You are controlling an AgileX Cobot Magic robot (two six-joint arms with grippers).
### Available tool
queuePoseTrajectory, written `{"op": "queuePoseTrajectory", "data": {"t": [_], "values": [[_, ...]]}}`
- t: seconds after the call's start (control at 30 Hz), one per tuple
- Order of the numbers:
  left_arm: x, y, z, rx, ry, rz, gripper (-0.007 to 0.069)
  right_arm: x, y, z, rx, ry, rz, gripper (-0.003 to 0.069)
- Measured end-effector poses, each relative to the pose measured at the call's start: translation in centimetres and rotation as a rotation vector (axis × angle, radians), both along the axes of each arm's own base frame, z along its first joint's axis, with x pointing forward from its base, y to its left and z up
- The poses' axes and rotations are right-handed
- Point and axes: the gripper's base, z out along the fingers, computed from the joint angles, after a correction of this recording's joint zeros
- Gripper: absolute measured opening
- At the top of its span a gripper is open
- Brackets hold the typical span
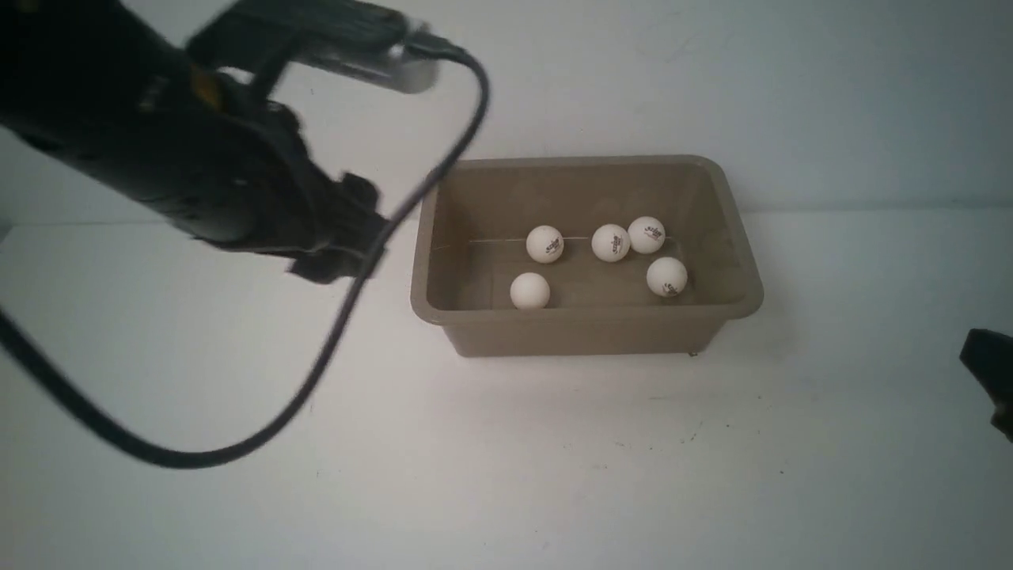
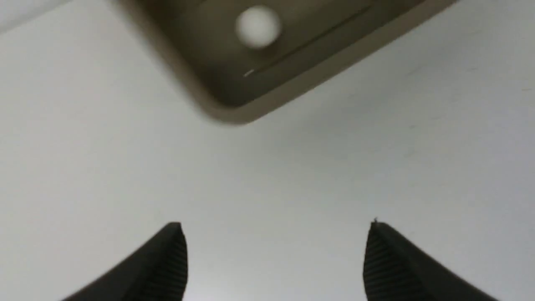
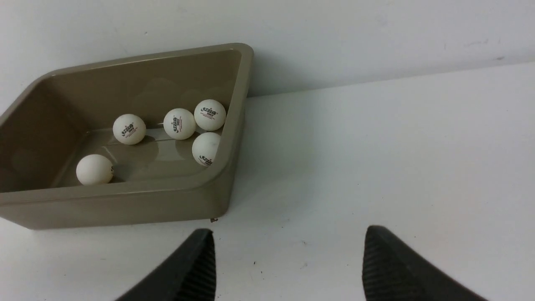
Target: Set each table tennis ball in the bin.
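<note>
All five small matte white table tennis balls (image 1: 609, 242) lie inside the taupe rectangular plastic bin (image 1: 587, 331), which sits toward the back of the white table (image 1: 506, 475) with its long axis running left to right. Three cluster near its right end, two lie apart further left. No ball shows on the table, so the task looks finished. The left gripper (image 2: 276, 251) hangs spread and empty just beside the bin's left end, though the blur leaves its height uncertain. The right gripper (image 3: 288, 259), parted and empty, sits well to the right of the bin, the balls lying ahead of it.
</note>
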Motion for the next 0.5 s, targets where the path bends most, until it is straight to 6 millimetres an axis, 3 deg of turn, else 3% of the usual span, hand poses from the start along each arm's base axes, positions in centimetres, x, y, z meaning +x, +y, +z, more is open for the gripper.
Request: {"op": "queuePoseTrajectory", "data": {"t": [0.07,0.27,0.4,0.5], "values": [[-2.2,1.8,2.2,0.018,-0.064,0.047,0.051,0.0,0.0,0.0,0.0,0.0,0.0,0.043],[-7.3,5.0,5.8,-0.015,-0.283,0.039,0.051,0.0,0.0,0.0,0.002,0.0,0.004,0.043],[-11.3,7.3,5.3,-0.072,-0.466,0.074,0.051,0.0,0.2,0.0,0.01,0.002,0.014,0.043],[-13.7,8.4,3.0,-0.094,-0.542,0.095,0.051,0.0,0.2,0.0,0.017,0.001,0.014,0.043]]}}
